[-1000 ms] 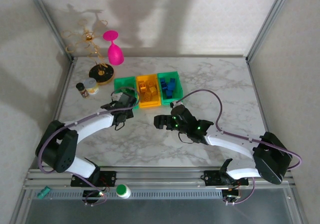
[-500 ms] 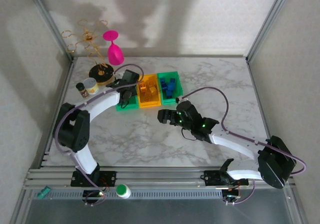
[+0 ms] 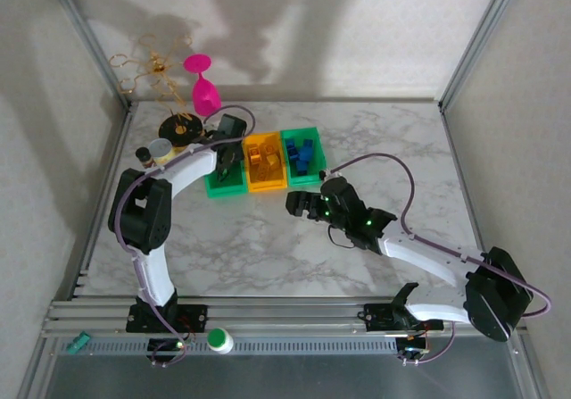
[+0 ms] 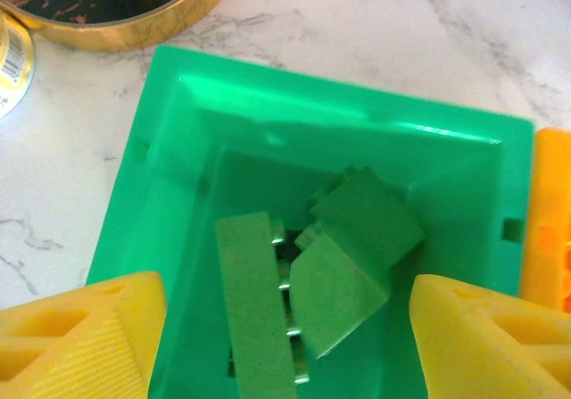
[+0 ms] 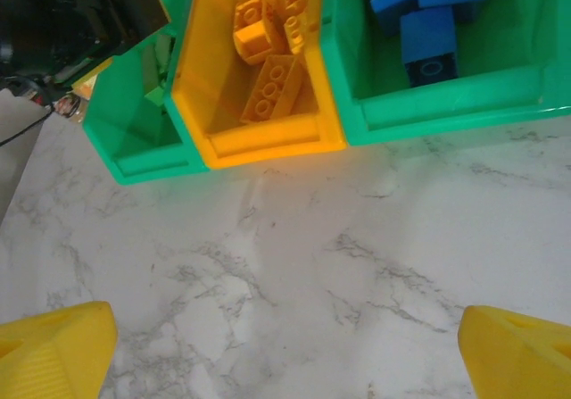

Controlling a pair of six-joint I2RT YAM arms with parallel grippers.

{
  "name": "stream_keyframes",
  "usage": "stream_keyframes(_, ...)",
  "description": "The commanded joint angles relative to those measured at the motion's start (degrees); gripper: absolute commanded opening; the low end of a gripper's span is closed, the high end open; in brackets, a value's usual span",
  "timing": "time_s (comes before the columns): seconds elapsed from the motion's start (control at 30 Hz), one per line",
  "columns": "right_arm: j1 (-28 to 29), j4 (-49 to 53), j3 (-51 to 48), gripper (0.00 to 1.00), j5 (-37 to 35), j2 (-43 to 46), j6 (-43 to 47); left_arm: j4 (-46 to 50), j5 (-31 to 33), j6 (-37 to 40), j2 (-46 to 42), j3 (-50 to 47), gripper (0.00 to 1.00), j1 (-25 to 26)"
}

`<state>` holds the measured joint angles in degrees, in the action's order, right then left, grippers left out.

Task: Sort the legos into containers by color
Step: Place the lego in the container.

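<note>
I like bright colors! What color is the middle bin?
The middle bin is yellow-orange, clearest in the right wrist view.

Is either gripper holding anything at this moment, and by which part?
Nothing is held. The left gripper is open above the green bricks in the green bin; the right gripper is open above the table.

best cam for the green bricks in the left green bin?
Left wrist: it looks straight down into the left green bin, with the green bricks sharp and central. Top external has the left arm across that bin; right wrist catches it partly, at the frame edge.
</note>
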<state>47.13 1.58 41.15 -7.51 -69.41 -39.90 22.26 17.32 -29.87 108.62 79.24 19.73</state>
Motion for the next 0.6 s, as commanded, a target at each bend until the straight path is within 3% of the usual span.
stream_keyframes(0.0, -2.31, 3.42, 1.08, 0.99, -2.66, 2.69, 1.46, 1.27, -2.76, 1.04, -4.84, 1.59, 0.73, -0.77)
stream_keyframes(0.1, -9.98, 8.04, 3.02, 0.99, -6.71, 5.15, 2.43, -0.23, -5.06, 0.93, -11.87, 0.30, 0.79, -1.18)
stream_keyframes(0.23, -20.06, 10.47, 4.56, 0.99, -18.12, 7.41, 6.71, -3.40, -1.91, 0.58, -22.93, -5.87, 0.96, -2.94)
stream_keyframes(0.4, -32.40, -3.38, -0.89, 0.99, -31.58, 7.45, 16.91, -11.60, 8.90, -2.08, -35.09, -22.77, 1.00, -9.44)
stream_keyframes(0.57, -42.05, -19.43, -5.44, 0.99, -30.37, -2.24, 23.83, -27.71, 16.63, 1.95, -39.95, -40.34, 1.00, -15.79)
